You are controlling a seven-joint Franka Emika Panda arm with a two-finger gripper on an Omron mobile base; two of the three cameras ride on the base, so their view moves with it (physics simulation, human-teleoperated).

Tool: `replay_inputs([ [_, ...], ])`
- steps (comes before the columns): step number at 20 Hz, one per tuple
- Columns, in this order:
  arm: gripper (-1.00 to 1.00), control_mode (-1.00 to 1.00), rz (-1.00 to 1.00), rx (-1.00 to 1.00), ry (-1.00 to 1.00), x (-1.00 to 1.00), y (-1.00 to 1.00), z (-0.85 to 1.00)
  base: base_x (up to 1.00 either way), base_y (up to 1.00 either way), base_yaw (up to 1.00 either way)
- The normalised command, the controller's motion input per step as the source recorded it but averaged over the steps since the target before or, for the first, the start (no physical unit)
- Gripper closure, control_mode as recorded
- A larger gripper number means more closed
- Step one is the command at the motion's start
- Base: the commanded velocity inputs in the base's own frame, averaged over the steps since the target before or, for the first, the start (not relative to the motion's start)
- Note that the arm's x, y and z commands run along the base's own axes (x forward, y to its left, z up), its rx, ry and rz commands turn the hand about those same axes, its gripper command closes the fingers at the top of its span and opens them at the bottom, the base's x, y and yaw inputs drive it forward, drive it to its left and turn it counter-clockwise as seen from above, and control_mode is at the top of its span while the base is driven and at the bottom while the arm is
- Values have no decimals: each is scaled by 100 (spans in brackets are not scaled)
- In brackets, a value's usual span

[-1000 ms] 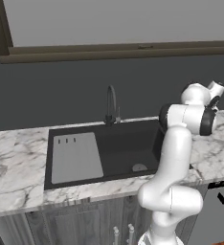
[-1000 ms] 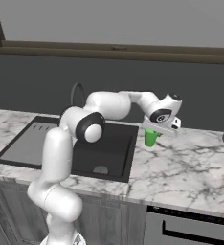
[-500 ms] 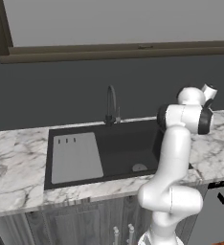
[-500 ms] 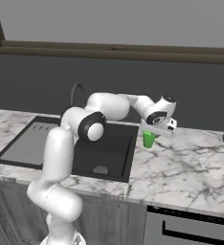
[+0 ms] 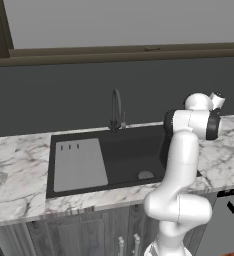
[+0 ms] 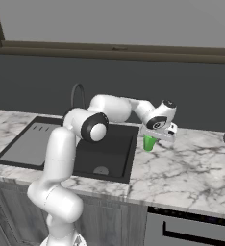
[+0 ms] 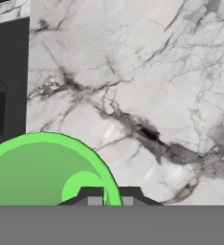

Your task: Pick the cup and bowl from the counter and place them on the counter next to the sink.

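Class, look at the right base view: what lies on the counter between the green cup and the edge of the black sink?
Nothing: the green cup, gripped at its rim by the gripper, sits just right of the sink, with bare marble counter between them.

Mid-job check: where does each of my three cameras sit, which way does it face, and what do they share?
Left base view: behind-left, facing the sink; the arm rises lower right.
Right base view: behind-right, over the counter; the gripper holds the cup.
Hand view: looks down into the cup, fingertips pinching its rim.
Shared: sink, counter; cup in two.
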Motion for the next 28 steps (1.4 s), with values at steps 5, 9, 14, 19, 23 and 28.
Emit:
replay_inputs([
  [5, 100, -100, 0, 0, 0, 0, 0, -27, 0, 0, 0],
  [9, 100, -100, 0, 0, 0, 0, 0, 0, 0, 0, 0],
  [14, -100, -100, 0, 0, 0, 0, 0, 0, 0, 0, 0],
  [19, -100, -100, 0, 0, 0, 0, 0, 0, 0, 0, 0],
  [23, -100, -100, 0, 0, 0, 0, 0, 1, 0, 0, 0],
  [28, -100, -100, -1, -2, 0, 0, 1, 27, 0, 0, 0],
])
